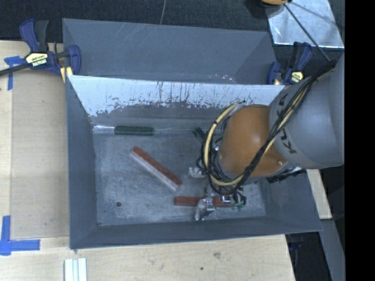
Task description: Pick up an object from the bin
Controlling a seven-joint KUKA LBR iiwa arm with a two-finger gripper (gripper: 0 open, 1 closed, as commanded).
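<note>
Jaws sit low at the front right of the bin (81,174), at the short reddish-brown bar (185,201); you can't tell their opening. Longer brown stick (155,167) lies nearby, up-left

Bin (79,157): grey metal, matt; floor dull, speckled and scuffed; far wall streaked with dark scratches.
Long bar (155,167): reddish-brown, matt, wood-like, one paler face.
Short strip (186,201): reddish-brown, dull.
Green stick (134,131): dark, smooth, slight sheen; material unclear.
Wrist cover (249,139): orange, glossy, smooth.
Arm shell (319,122): grey, smooth, satin.
Cables (206,151): black and yellow, glossy sheathing.
</note>
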